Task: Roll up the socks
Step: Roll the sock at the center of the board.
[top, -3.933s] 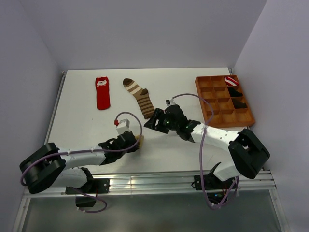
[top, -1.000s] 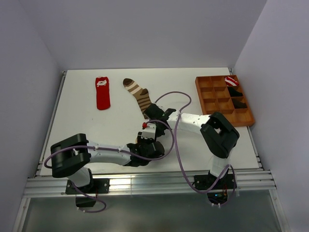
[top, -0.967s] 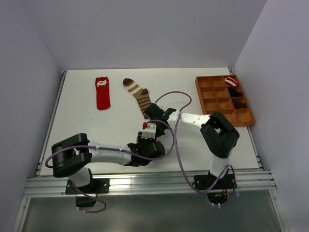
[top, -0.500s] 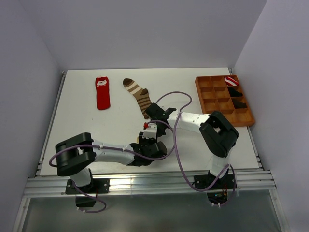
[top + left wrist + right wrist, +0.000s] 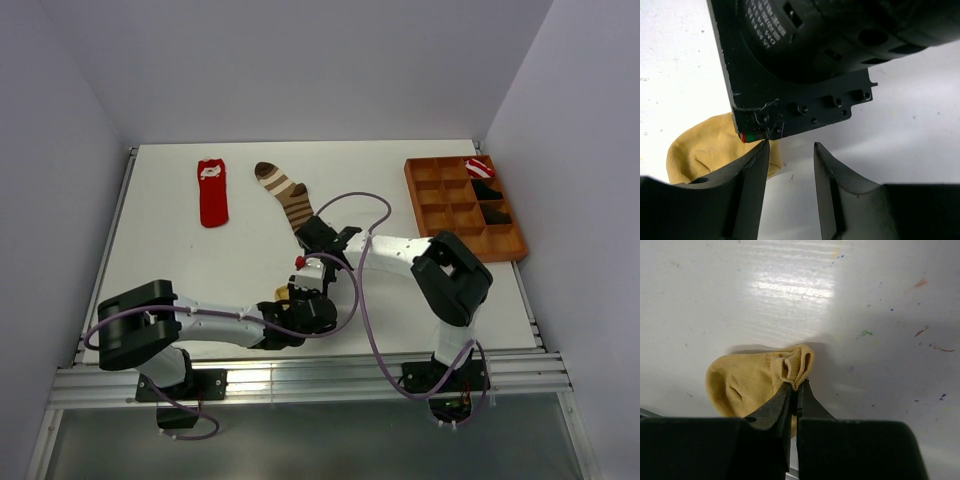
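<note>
While the right claw point(image 5: 796, 386) pinches the yellow sock point(image 5: 740, 382) at its folded edge, the left claw point(image 5: 791, 150) stands apart, holding nothing.

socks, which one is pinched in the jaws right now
The mustard-yellow sock: the right gripper has its jaws shut on the sock's folded edge. The red sock and the striped sock lie flat farther back, untouched.

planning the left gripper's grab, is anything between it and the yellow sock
Yes. The right arm's black housing sits directly ahead of the open jaws of the left gripper, overlapping the edge of the yellow sock. The sock lies off to the side past one finger, its cuff pinched by the right gripper.
</note>
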Available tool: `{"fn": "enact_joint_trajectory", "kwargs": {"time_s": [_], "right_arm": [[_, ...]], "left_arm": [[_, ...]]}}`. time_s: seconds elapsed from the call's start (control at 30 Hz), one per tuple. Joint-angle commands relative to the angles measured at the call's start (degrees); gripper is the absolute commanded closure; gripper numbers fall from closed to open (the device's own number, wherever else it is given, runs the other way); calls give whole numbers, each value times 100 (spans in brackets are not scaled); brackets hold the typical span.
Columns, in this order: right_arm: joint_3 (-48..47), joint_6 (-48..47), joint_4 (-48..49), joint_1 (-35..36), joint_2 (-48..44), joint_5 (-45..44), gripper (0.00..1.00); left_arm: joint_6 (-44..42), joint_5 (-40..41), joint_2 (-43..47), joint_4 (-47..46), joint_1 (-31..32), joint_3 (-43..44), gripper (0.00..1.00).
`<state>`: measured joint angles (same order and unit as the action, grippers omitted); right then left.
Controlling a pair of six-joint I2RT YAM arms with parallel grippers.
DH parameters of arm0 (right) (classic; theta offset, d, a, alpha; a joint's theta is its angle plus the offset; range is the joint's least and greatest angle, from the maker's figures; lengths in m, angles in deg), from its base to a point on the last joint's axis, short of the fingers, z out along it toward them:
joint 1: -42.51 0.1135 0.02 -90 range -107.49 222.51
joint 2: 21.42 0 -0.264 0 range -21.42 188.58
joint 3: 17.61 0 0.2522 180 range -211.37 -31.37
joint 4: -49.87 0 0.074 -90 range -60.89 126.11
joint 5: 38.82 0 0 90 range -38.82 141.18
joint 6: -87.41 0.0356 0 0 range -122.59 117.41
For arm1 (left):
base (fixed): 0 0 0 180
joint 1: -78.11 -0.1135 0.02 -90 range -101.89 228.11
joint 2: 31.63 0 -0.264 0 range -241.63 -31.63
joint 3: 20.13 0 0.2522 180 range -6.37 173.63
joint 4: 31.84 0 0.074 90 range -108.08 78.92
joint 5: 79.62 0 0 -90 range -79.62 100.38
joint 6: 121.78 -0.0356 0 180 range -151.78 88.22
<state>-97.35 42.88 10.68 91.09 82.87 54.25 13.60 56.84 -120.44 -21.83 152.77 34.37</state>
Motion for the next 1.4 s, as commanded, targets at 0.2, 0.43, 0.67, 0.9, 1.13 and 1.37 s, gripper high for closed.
{"fn": "enact_joint_trajectory", "kwargs": {"time_s": [0.2, 0.43, 0.67, 0.9, 1.13, 1.37], "right_arm": [[181, 93, 407, 64, -137, 115, 100], [524, 260, 697, 55, -269, 167, 100], [1130, 611, 1285, 12, -664, 246, 100], [1709, 1016, 1602, -50, -1015, 317, 100], [2589, 1447, 2516, -234, -1867, 159, 93], [2967, 1403, 3395, -296, -2483, -192, 61]], "left_arm": [[716, 118, -610, 787, -144, 365, 57], [945, 241, -927, 1033, -232, 453, 59], [1508, 513, -1366, 1903, -328, 778, 76], [1281, 566, -1569, 1949, -452, 989, 100], [841, -91, -683, 948, -504, 280, 100], [866, -1533, 495, -196, -978, -653, 100]]}}
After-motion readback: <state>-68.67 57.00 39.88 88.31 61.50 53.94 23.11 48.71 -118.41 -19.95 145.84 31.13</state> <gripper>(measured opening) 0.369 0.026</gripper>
